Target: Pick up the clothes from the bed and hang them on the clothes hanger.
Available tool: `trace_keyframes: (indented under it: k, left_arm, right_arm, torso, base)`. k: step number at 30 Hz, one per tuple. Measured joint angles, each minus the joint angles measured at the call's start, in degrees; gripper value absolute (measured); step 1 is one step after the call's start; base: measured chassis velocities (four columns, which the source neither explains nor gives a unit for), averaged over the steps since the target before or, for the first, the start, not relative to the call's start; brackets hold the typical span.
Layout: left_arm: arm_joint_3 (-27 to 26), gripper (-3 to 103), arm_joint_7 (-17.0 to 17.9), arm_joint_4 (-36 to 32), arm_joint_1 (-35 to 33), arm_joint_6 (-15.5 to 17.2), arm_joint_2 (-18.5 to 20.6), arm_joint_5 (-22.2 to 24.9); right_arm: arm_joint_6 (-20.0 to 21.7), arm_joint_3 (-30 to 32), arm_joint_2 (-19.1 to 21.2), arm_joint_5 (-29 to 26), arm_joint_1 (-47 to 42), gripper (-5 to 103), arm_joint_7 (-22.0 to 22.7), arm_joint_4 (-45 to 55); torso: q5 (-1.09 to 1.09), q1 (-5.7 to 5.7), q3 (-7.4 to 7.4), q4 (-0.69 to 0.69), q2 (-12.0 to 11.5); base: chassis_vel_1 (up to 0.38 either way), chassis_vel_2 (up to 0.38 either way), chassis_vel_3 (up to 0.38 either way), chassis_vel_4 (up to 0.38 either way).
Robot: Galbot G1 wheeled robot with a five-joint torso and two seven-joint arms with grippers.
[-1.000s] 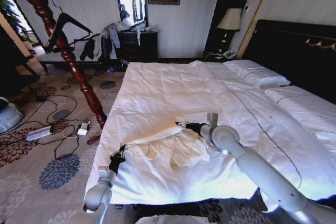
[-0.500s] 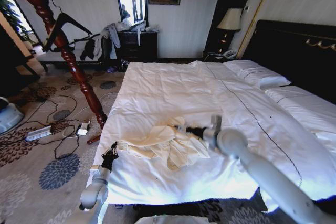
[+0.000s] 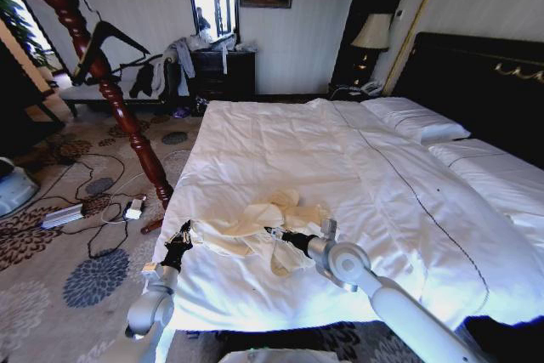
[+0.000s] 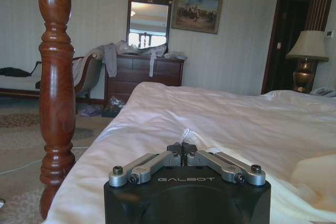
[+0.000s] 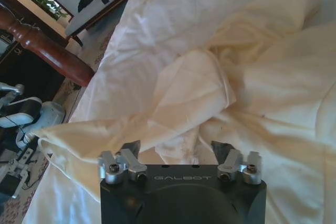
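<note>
The clothes (image 3: 259, 227) lie crumpled left-to-right on the bed (image 3: 357, 167), left end effector (image 3: 180, 238) pinching their left end, right end effector (image 3: 274, 232) wide over the middle.

**Both arms reached forward, low**

My left arm comes up from the lower left, wrist tilted forward, and the left gripper (image 3: 179, 241) has its fingers (image 4: 182, 149) pressed together at the tips. My right arm runs in from the lower right, elbow bent, forearm pointing left. The right gripper (image 3: 274, 232) has its jaws spread wide apart.
</note>
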State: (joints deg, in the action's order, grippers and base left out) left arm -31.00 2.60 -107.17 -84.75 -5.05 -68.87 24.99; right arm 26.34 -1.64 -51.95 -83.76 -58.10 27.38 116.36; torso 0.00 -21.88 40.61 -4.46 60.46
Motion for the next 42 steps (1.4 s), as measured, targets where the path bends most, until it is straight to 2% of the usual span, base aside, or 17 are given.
trace_keyframes:
  k: [4,12,13,15,16,19,20,22,25,27,28,31,33,36,37,38,42]
  left_arm:
    - [0.1,0,0.0,0.9,0.7,0.0,0.5,0.0]
    - [0.7,0,0.0,2.4,1.6,0.1,0.5,0.0]
    - [0.9,0,0.0,2.9,1.9,0.1,0.6,0.0]
    - [0.9,0,0.0,3.0,2.0,0.1,0.7,0.0]
    - [0.9,0,0.0,3.0,2.0,0.1,0.7,0.0]
    - [0.9,0,0.1,3.1,2.1,0.1,0.8,0.0]
    - [0.9,0,0.1,3.1,2.1,0.1,0.8,0.0]
    - [1.0,0,0.1,3.2,2.0,0.1,0.8,0.0]
    - [1.0,0,0.1,3.3,2.0,0.1,0.8,0.0]
    - [1.0,0,0.1,3.5,1.9,0.1,0.7,-0.2]
    - [1.1,0,0.1,3.6,1.9,0.1,0.7,-0.4]
    - [1.1,0,0.1,3.6,1.9,0.1,0.7,-0.5]
    - [1.1,0,0.1,3.6,1.9,0.1,0.7,-0.6]
    - [1.1,0,0.1,3.6,1.9,0.1,0.7,-0.6]
    - [1.1,0,0.1,3.6,1.8,0.1,0.7,-0.7]
    - [1.1,0,0.1,3.5,1.7,0.1,0.7,-0.7]
    - [1.0,0,0.1,3.4,1.5,0.1,0.6,-0.8]
  right_arm:
    - [-0.1,-0.4,-0.6,-0.4,0.0,62,0.6,0.0]
    - [-0.3,-0.5,-1.2,-0.8,-0.5,71,0.8,-0.4]
    - [-0.7,-0.6,-1.5,-1.0,-0.4,61,0.6,-0.5]
    - [-0.8,-0.8,-1.7,-0.8,-0.3,53,0.6,-0.9]
    - [-0.8,-0.8,-1.7,-0.8,-0.3,53,0.6,-0.9]
    - [-0.9,-1.0,-1.6,-0.6,-0.7,37,0.6,-0.7]
    - [-0.9,-1.0,-1.6,-0.6,-0.7,37,0.6,-0.7]
    - [-0.9,-0.9,-1.1,-0.6,-1.3,26,0.6,0.2]
    - [-0.9,-0.8,-0.8,-0.4,-2.0,21,0.6,0.9]
    - [-0.9,-0.6,-0.7,-0.4,-2.6,11,0.7,1.6]
    - [-0.9,-0.4,-0.6,-0.3,-2.9,9,0.8,2.0]
    - [-0.9,-0.3,-0.5,-0.3,-3.6,14,0.8,2.6]
    - [-0.9,-0.2,-0.6,0.2,-4.1,25,0.8,2.8]
    - [-0.9,-0.3,-0.8,0.8,-4.4,30,0.6,2.7]
    - [-0.9,-0.4,-1.2,1.3,-4.5,41,0.5,2.3]
    - [-0.9,-0.6,-1.4,1.7,-4.5,46,0.4,2.0]
    - [-1.0,-0.9,-1.7,2.5,-4.3,50,0.0,1.4]
  torso:
    - [0.0,0.0,0.0,0.0,0.0]
    - [0.0,0.0,0.0,0.0,0.0]
    - [0.0,0.0,0.0,0.0,0.0]
    - [0.0,0.0,0.0,0.0,0.0]
    - [0.0,0.0,0.0,0.0,0.0]
    - [0.01,0.0,0.0,0.0,0.0]
    - [0.01,0.0,0.0,0.0,0.0]
    - [0.0,0.0,0.0,0.0,0.0]
    - [0.0,0.0,0.0,0.0,0.0]
    - [0.0,0.0,0.0,0.0,0.0]
    - [0.0,0.0,0.0,0.0,0.0]
    - [0.0,0.0,0.0,0.0,0.0]
    - [0.0,0.0,0.0,0.0,0.0]
    - [0.0,0.0,0.0,0.0,0.0]
    - [0.0,0.0,0.0,0.0,0.0]
    - [0.0,0.0,0.0,0.0,0.0]
    - [0.0,0.0,0.0,0.0,0.0]
  base:
    - [0.0,0.0,0.0,0.0]
    - [0.0,0.0,0.0,0.0]
    - [0.0,0.0,0.0,0.0]
    - [0.0,0.0,0.0,0.0]
    - [0.0,0.0,0.0,0.0]
    - [0.0,0.0,0.0,0.0]
    - [0.0,0.0,0.0,0.0]
    - [0.0,0.0,0.0,0.0]
    - [0.0,0.0,0.0,0.0]
    - [0.0,0.0,0.0,0.0]
    - [0.0,0.0,0.0,0.0]
    - [0.0,0.0,0.0,0.0]
    - [0.0,0.0,0.0,0.0]
    - [0.0,0.0,0.0,0.0]
    - [0.0,0.0,0.0,0.0]
    - [0.0,0.0,0.0,0.0]
    - [0.0,0.0,0.0,0.0]
